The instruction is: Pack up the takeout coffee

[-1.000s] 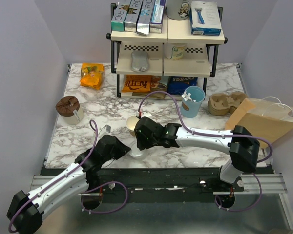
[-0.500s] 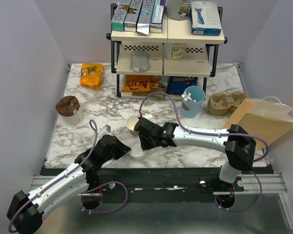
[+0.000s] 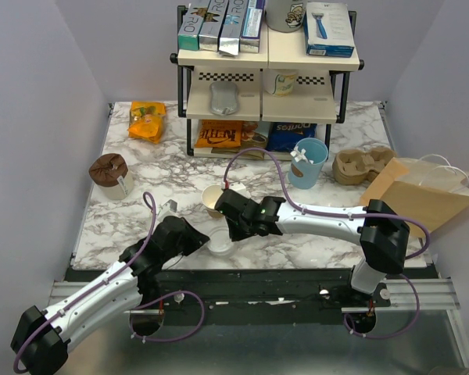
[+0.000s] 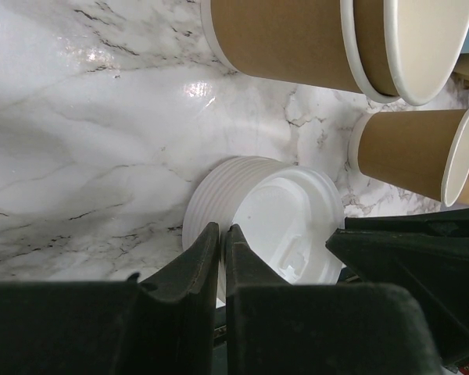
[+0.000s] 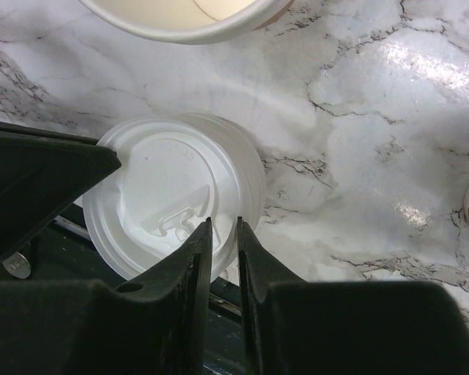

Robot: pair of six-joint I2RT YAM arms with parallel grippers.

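Pinching the white lids [image 4: 275,215] low in the middle with left end effector [image 4: 222,231]; right end effector [image 5: 223,226] narrow around their edge, grip unclear.

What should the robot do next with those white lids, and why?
Probably close the right tool fully on the top lid at its rim and peel it upward. Its fingers straddle that rim, the left tool pinches the stack at its edge, and the tan cup nearby is uncovered.
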